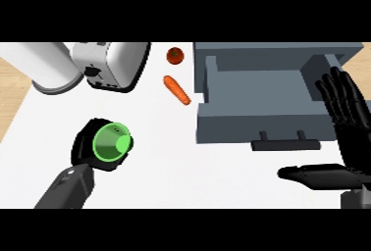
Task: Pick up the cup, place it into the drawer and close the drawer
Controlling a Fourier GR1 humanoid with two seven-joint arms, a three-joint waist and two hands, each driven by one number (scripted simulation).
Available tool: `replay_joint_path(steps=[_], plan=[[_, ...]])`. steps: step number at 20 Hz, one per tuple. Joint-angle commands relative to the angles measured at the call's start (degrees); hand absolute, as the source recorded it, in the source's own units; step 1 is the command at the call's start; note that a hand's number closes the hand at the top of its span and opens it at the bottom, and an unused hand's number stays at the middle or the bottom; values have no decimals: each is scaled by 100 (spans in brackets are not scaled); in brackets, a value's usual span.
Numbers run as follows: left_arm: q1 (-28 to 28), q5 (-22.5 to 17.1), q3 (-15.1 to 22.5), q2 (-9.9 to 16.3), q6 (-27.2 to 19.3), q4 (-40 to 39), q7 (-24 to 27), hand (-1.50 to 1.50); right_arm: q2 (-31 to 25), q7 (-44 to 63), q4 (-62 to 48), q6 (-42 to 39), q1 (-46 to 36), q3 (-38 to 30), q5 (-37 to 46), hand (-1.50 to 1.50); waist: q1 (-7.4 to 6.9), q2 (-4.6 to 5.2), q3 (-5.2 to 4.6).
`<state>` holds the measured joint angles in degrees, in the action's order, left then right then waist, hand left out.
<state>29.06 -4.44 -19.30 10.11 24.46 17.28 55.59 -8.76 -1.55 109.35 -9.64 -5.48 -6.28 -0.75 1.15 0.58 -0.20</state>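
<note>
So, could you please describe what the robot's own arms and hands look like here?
Each robot hand is glossy black, with slim segmented fingers and a thumb: the right robot hand shows them plainly, the left robot hand is mostly hidden. The left forearm is dark grey and tapered. No cables, sleeves or markings show.

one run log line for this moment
left hand: shut on green cup | right hand: open by drawer | drawer: open

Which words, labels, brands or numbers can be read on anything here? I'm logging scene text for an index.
None: no readable text in the head view.
The green cup, the toaster, the white cylinder, the carrot, the tomato and the grey drawer are all plain.
</note>
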Motion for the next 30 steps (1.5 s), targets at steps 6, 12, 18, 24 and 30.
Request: replay_joint_path(steps=[6, 12, 18, 24, 30], plan=[[85, -463, -331, -91, 43, 625, 730, 150, -56, -19, -118, -3, -32, -114, 6, -150, -88, -50, 16], [431, -384, 10, -174, -40, 1213, 164, 150, 119, -11, 96, 94, 108, 114, 183, -150, -101, -68, 21], [726, -482, 337, -247, -584, 2683, -1080, 150, 17, -299, -193, -67, 307, -138, 42, -150, -184, -97, 30], [930, -395, 999, -993, -1535, 4000, -2220, 150, -161, -268, -237, -165, 219, -359, -67, -150, -171, -94, 27], [1580, -489, 1963, -1007, -2657, 4599, -3391, 150, -299, -60, -190, -273, 42, -597, -402, -150, -108, -84, 25]])
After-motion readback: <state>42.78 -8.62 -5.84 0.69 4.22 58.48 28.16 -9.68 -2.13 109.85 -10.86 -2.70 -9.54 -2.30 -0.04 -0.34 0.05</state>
